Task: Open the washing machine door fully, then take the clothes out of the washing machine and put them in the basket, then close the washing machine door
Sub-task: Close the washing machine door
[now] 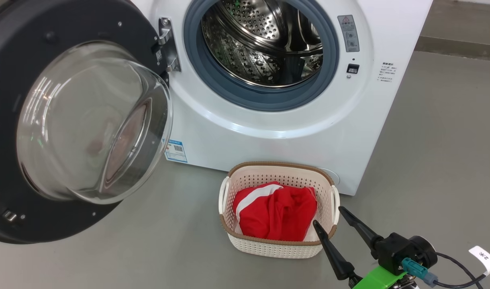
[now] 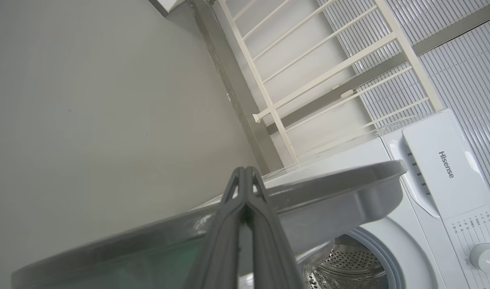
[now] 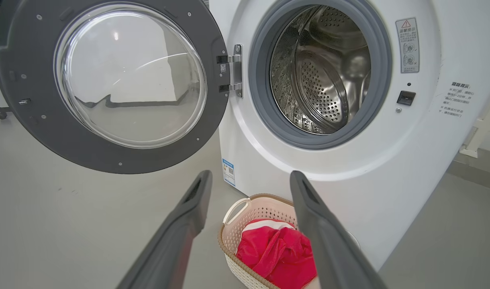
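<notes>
Far left, washing machine door (image 1: 92, 120): swung wide open on its hinge at the left of the opening, with its bulging clear window facing the near side and its dark rim around it.
Left gripper (image 2: 245, 176): fingers pressed together with nothing between them, lying just beside the door's grey edge in the left wrist view; I cannot tell whether they touch it.
Washing machine (image 1: 269, 132): white front-loader standing on the floor (image 1: 429, 160), with a grey gasket (image 1: 269, 100) ringing the opening and the perforated steel drum (image 1: 265, 40) in sight behind it.
Blue label (image 1: 176, 150): low on the machine's front, at its left corner.
Basket (image 1: 269, 245): on the floor just in front of the machine, below the opening, upright.
Clothes (image 1: 277, 216): red fabric with a white stripe, bunched inside the basket.
Right gripper (image 1: 328, 216): fingers spread wide and holding nothing, hovering near the basket's right rim, tips pointing toward the machine.
</notes>
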